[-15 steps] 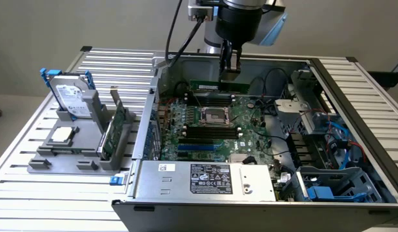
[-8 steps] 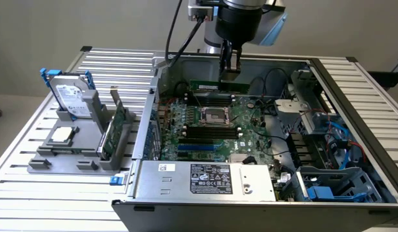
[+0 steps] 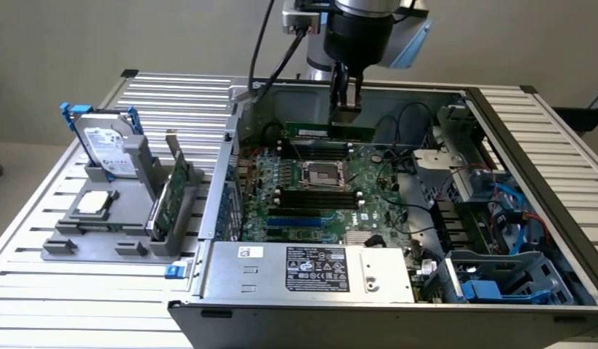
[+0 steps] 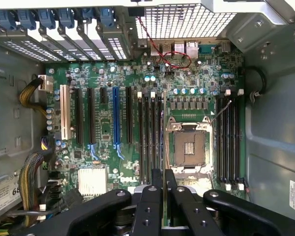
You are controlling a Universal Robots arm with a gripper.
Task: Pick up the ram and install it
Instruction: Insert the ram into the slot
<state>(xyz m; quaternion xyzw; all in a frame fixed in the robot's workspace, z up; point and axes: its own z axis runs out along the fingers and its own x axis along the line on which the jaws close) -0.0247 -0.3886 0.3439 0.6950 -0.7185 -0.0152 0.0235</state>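
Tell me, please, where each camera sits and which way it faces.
Exterior view: outside and above the open case, looking down into it; the arm and its jaws, closed on the ram, show.
Wrist view: on the wrist, facing down onto the motherboard; the black fingers show.
Both share the motherboard and CPU socket.

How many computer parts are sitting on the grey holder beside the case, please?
3: a hard drive with blue rails standing at the back, a square chip lying flat before it, and a green card on edge nearest the case.
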